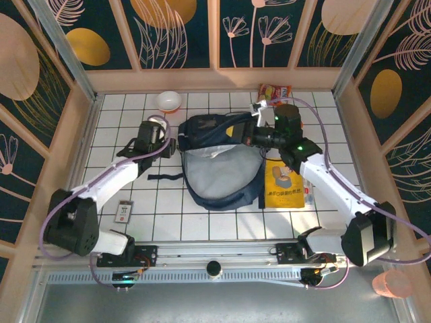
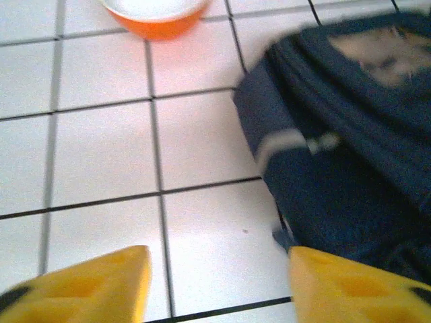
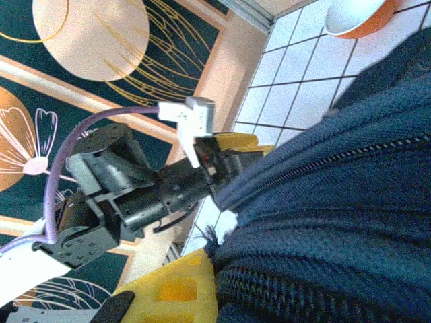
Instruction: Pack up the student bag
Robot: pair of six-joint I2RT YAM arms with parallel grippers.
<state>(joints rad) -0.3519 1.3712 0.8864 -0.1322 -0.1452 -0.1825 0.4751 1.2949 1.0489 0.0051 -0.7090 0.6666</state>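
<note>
The student bag, a navy backpack with its light lining showing, lies in the middle of the tiled table. At the bag's left edge my left gripper stands open. In the left wrist view its yellow fingers are spread over bare white tile, with the bag just to the right and nothing between them. My right gripper is at the bag's upper right, shut on the bag's navy fabric. In the right wrist view one yellow finger presses against the zippered fabric, and the other is hidden behind it.
An orange-and-white bowl stands behind the left gripper. A snack packet lies at the back right and a yellow packet right of the bag. A small card-like item lies at the front left. Wooden walls surround the table.
</note>
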